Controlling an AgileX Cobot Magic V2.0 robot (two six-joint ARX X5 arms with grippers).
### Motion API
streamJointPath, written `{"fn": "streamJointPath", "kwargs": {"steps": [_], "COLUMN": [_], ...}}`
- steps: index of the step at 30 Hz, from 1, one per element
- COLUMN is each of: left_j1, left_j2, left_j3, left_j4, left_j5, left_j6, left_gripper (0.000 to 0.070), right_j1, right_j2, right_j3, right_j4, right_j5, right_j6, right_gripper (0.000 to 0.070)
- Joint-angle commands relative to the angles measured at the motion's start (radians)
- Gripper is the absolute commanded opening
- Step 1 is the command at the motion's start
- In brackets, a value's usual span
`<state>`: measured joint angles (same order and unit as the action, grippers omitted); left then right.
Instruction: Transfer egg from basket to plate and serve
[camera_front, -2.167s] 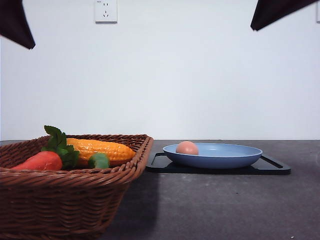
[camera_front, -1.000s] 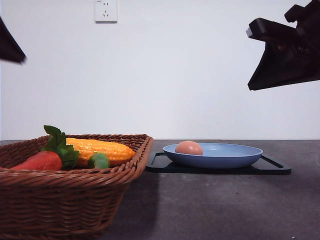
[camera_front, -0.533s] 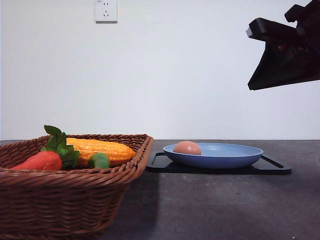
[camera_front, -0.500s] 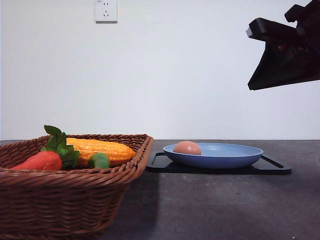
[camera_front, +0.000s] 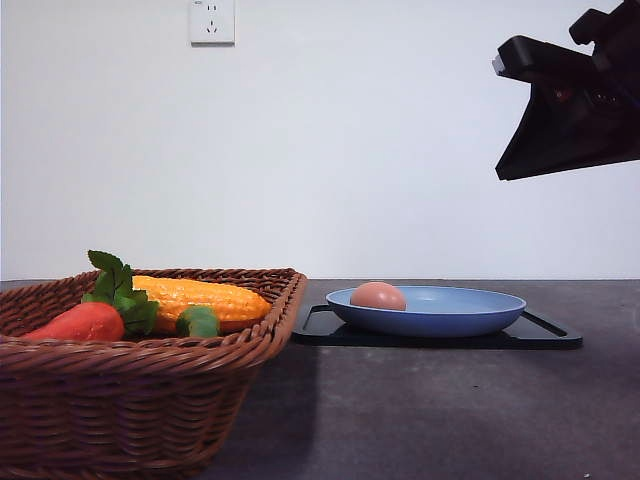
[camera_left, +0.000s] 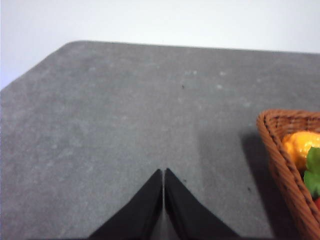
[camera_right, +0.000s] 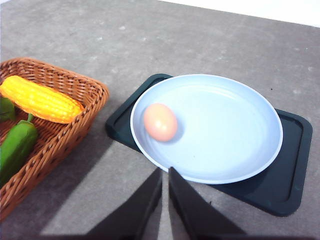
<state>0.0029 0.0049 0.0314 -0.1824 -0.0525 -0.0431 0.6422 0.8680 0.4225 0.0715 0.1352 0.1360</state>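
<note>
Since the egg (camera_right: 160, 122) lies in the plate (camera_right: 235, 130) by its basket-side rim, both grippers, left (camera_left: 164, 176) and right (camera_right: 165, 176), hang clenched and empty; serving is done.

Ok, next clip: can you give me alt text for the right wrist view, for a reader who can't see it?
A pinkish-brown egg lies in a light blue plate resting on a black tray on a grey table. The shut right gripper points at the plate's near rim. To one side, a wicker basket holds a corn cob and a green vegetable.
</note>
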Motion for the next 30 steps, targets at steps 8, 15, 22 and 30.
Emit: {"fn": "streamJointPath", "kwargs": {"steps": [8, 15, 22, 30], "left_j1": [0.003, 0.003, 0.003, 0.003], "left_j2": [-0.002, -0.002, -0.002, -0.002], "left_j3": [-0.028, -0.028, -0.028, -0.028], "left_j4": [-0.001, -0.001, -0.001, -0.001], "left_j5": [0.0, 0.0, 0.0, 0.0], "left_j6": [-0.054, -0.054, -0.054, -0.054], "left_gripper": [0.0, 0.0, 0.0, 0.0], "right_j1": [0.008, 0.008, 0.008, 0.001], "right_j2": [0.005, 0.005, 0.005, -0.052], "right_j3": [0.01, 0.01, 0.01, 0.008], "right_j4": [0.011, 0.011, 0.011, -0.015], "right_j5": [0.004, 0.004, 0.004, 0.026], "right_j6": [0.01, 0.01, 0.01, -0.018], "right_gripper": [0.0, 0.0, 0.0, 0.0]}}
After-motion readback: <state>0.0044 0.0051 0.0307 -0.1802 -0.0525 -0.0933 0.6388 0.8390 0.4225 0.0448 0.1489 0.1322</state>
